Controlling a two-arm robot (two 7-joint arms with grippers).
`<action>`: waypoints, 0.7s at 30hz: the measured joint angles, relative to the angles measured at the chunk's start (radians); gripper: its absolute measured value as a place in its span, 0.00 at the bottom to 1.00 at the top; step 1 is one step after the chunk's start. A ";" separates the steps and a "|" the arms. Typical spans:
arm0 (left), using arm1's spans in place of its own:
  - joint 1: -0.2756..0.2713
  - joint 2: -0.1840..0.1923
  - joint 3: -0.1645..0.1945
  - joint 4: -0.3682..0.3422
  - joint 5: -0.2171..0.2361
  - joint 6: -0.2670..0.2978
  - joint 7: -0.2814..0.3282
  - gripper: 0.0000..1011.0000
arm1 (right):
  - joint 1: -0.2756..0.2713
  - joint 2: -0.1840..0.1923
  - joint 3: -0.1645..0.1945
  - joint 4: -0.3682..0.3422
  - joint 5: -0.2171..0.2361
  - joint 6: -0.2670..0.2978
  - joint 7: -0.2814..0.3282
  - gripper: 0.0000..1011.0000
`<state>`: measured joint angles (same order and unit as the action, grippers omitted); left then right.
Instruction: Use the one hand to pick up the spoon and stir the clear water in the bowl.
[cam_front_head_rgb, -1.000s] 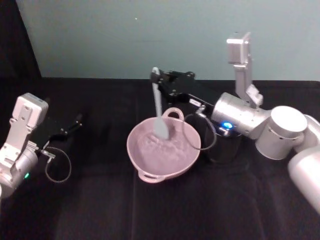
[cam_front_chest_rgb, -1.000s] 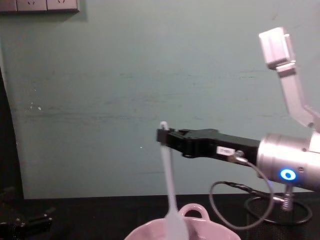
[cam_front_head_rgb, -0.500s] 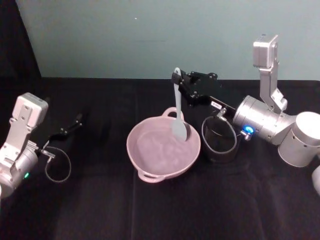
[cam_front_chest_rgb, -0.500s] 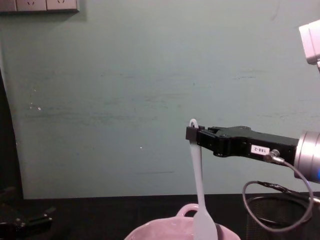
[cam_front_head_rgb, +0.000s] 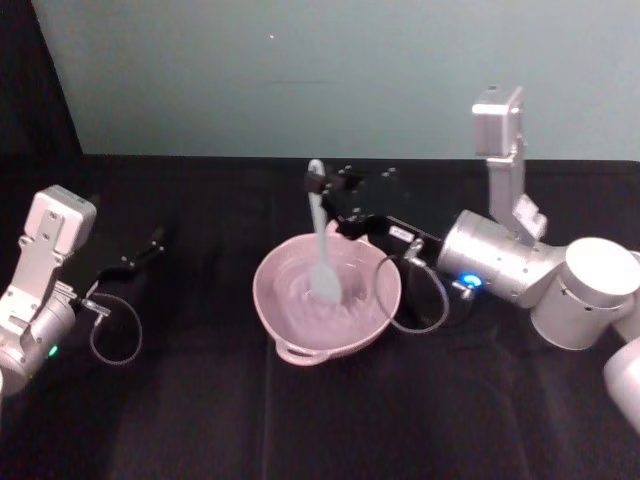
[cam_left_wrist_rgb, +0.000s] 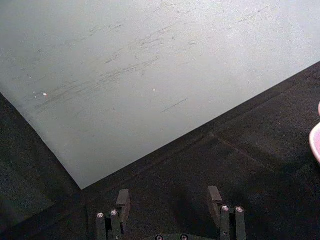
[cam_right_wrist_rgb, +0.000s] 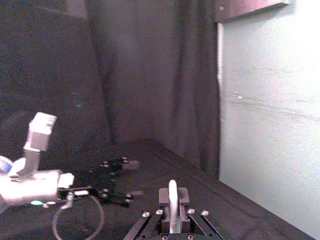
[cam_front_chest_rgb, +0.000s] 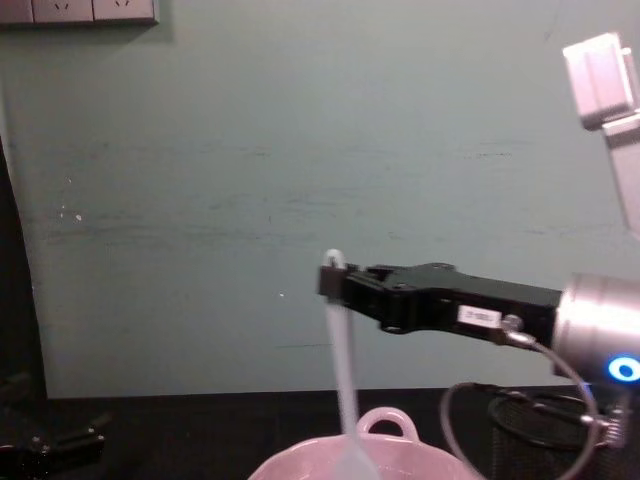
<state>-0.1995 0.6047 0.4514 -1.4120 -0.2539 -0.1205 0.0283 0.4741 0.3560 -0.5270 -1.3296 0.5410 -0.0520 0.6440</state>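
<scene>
The pale pink bowl (cam_front_head_rgb: 262, 292) sits mid-table, its rim also low in the chest view (cam_front_chest_rgb: 300, 464). Rippled clear water (cam_front_head_rgb: 295, 300) lies inside it. The white spoon (cam_front_head_rgb: 319, 235) stands nearly upright, its blade down in the bowl near the middle. My right gripper (cam_front_head_rgb: 320, 184) is shut on the top of the handle, just below its tip. From the chest the spoon (cam_front_chest_rgb: 342, 360) hangs from the right gripper (cam_front_chest_rgb: 330, 280). The right wrist view shows the handle (cam_right_wrist_rgb: 172, 197) pinched between the fingers. My left gripper (cam_front_head_rgb: 150, 246) rests far left, open and empty (cam_left_wrist_rgb: 169, 200).
A black wire-mesh cup (cam_front_chest_rgb: 545, 430) stands right of the bowl, behind my right forearm and its grey cable (cam_front_head_rgb: 425, 300). A black cloth covers the table, and a teal wall rises behind it.
My right gripper has swung the spoon from the bowl's right side back toward its middle. The blade sits about as deep in the water as before. The left arm has not moved.
</scene>
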 joint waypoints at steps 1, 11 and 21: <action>0.000 0.000 0.000 0.000 0.000 0.000 0.000 1.00 | 0.005 -0.010 -0.009 0.002 0.002 0.000 0.007 0.11; 0.000 0.000 0.000 0.000 0.000 0.000 0.000 1.00 | 0.074 -0.084 -0.060 0.099 0.006 -0.016 0.049 0.11; 0.000 0.000 0.000 0.000 0.000 0.000 0.000 1.00 | 0.148 -0.124 -0.042 0.245 0.017 -0.052 0.064 0.11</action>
<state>-0.1995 0.6047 0.4514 -1.4120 -0.2539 -0.1206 0.0283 0.6217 0.2321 -0.5687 -1.0848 0.5579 -0.1041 0.7079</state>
